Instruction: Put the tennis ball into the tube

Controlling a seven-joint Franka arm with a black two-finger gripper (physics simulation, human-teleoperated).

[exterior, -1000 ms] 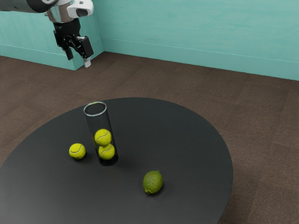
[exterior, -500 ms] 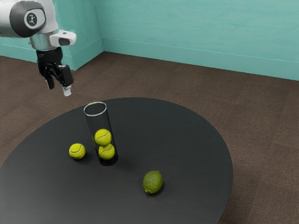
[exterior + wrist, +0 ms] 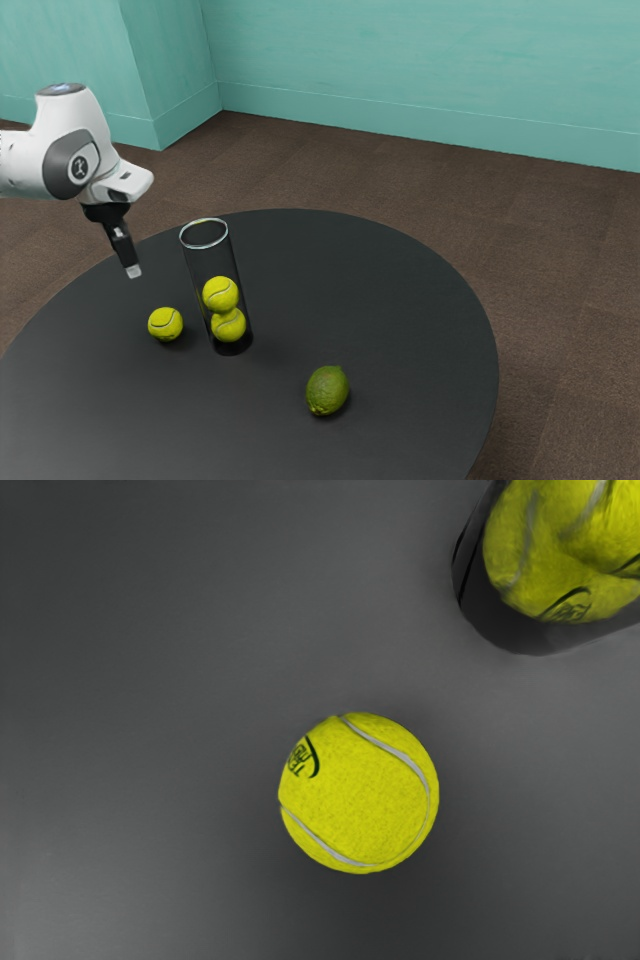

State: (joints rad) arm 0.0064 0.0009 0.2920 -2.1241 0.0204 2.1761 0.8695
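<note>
The tennis ball [image 3: 165, 324] for the task lies loose on the counter [image 3: 400, 300], between the tube [image 3: 214, 262] and the counter's edge at the exterior view's left, so it is neither picked up nor put in. What is left, I judge, is the whole job: lower, grip, lift, carry over the rim, let go. The hand [image 3: 134, 270] is above the counter near that left edge, a little above the ball; it is turned nearly edge-on, so I cannot tell whether it is spread or pressed together. The tube stands open end up, probably upright though the camera slant makes it look leaning. It holds two balls, the upper one [image 3: 220, 294] resting on the lower one [image 3: 228, 325], with what looks like room above for a third. The lime [image 3: 327, 390] sits outside, towards the near edge, and should stay out of the job.
</note>
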